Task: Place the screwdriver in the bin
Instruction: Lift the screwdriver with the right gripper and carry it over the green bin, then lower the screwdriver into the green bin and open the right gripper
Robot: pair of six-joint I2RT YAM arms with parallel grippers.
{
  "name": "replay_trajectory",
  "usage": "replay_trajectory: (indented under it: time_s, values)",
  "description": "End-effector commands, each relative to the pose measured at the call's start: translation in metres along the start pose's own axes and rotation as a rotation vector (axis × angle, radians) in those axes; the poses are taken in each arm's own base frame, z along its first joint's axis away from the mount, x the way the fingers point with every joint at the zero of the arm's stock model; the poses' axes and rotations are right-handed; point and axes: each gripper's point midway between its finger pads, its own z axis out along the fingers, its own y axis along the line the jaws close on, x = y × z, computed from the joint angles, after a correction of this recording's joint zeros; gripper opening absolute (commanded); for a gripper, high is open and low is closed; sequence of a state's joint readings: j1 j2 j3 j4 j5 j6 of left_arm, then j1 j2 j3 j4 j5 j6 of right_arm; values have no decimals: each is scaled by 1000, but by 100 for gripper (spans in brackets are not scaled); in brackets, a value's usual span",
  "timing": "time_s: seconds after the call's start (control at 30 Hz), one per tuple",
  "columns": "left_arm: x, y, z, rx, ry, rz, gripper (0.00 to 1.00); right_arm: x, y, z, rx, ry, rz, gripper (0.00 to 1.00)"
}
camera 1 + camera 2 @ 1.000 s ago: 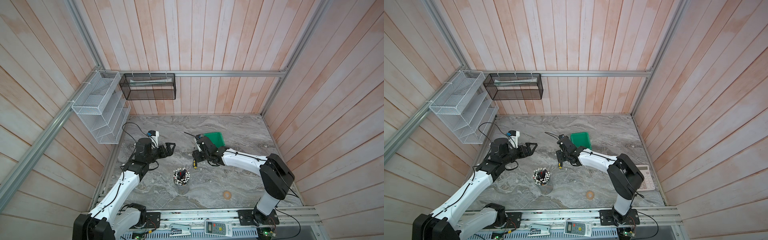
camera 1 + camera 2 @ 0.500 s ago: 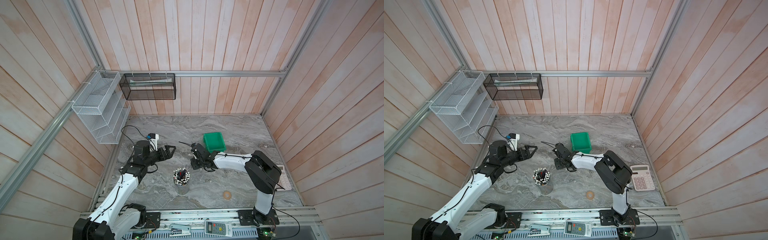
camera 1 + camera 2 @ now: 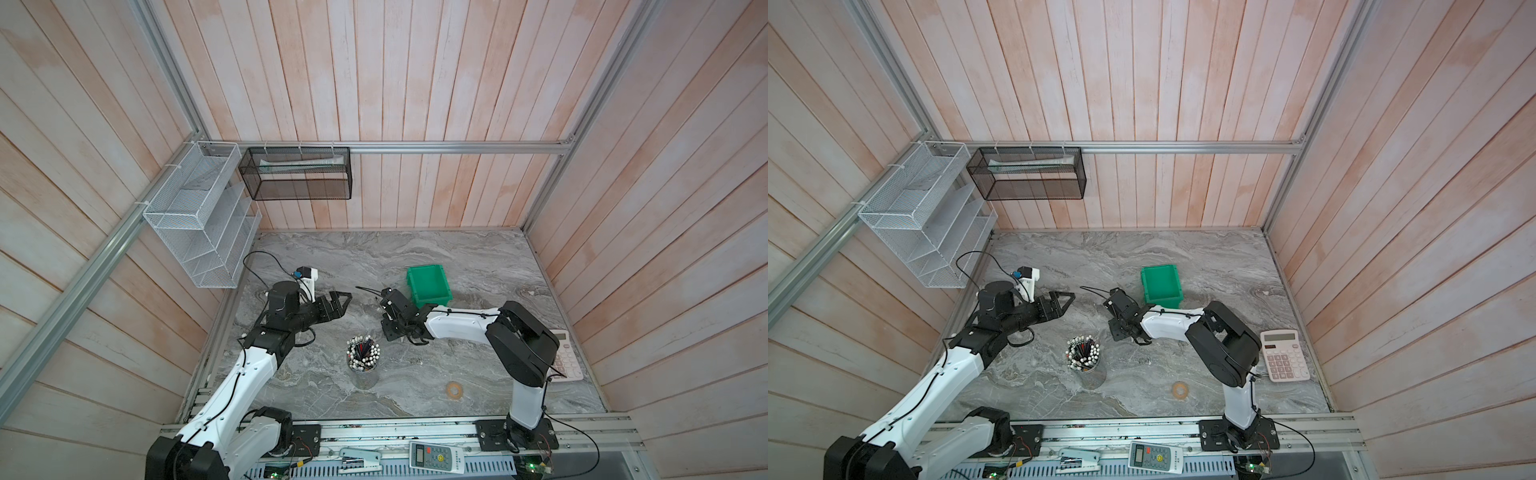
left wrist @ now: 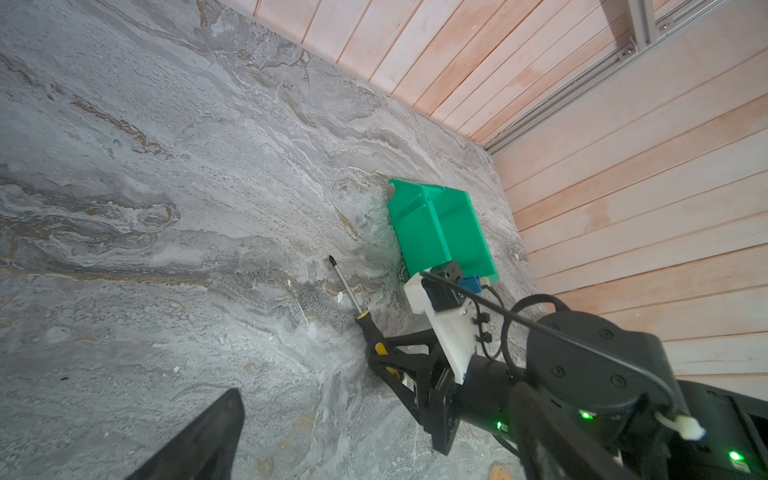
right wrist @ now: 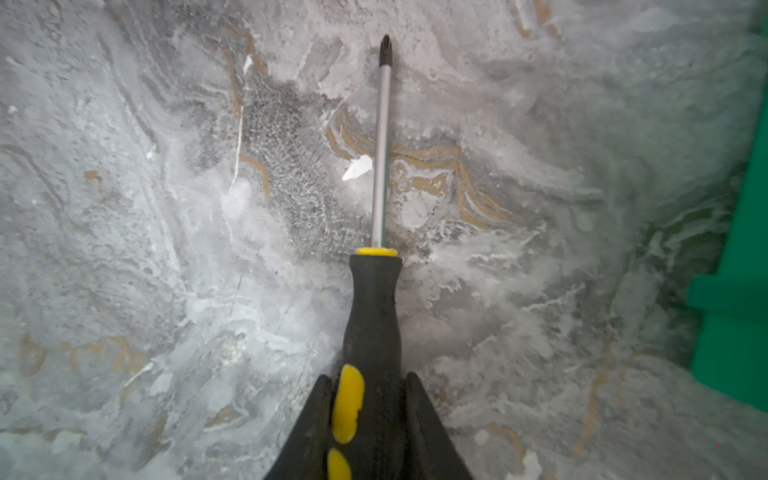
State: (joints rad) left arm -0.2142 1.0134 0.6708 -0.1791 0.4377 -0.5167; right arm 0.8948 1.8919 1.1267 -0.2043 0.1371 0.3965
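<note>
The screwdriver (image 5: pixel 374 316) lies on the marble table with its black-and-yellow handle between the fingers of my right gripper (image 5: pixel 368 377), which is shut on the handle. Its shaft (image 4: pixel 347 286) points away from the gripper along the table. In both top views the right gripper (image 3: pixel 395 328) is low over the table, just left of and in front of the green bin (image 3: pixel 432 298), and covers the screwdriver. The bin (image 4: pixel 419 232) stands upright and holds nothing that I can see. My left gripper (image 3: pixel 343 301) hovers open to the left, holding nothing.
A cup of pens (image 3: pixel 363 357) stands in front of the right gripper. A calculator (image 3: pixel 1285 355) lies at the right edge and a tan ring (image 3: pixel 454 390) near the front. A white wire rack (image 3: pixel 199 216) and a black mesh basket (image 3: pixel 297 172) hang on the walls.
My right arm has dropped a short way to the table. Its jaws have closed round the screwdriver handle. The left arm has shifted only slightly.
</note>
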Motion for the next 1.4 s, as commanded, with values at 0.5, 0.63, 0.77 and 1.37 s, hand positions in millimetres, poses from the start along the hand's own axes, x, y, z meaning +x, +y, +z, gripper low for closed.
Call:
replay_trajectory:
  time_s: [0.5,0.63,0.77,1.37]
  values:
    - [-16,-40,3,128,-48,30,100,-110,-147,-120,209,-251,71,13]
    - [-8,-51,13,151,-25,44,100,-97,-162,-106,247,-171,-5,13]
    - [-3,-56,21,163,6,45,100,-104,-162,-101,233,-127,-77,13]
    - [4,-53,17,160,3,54,100,-71,-161,-56,196,81,-239,15]
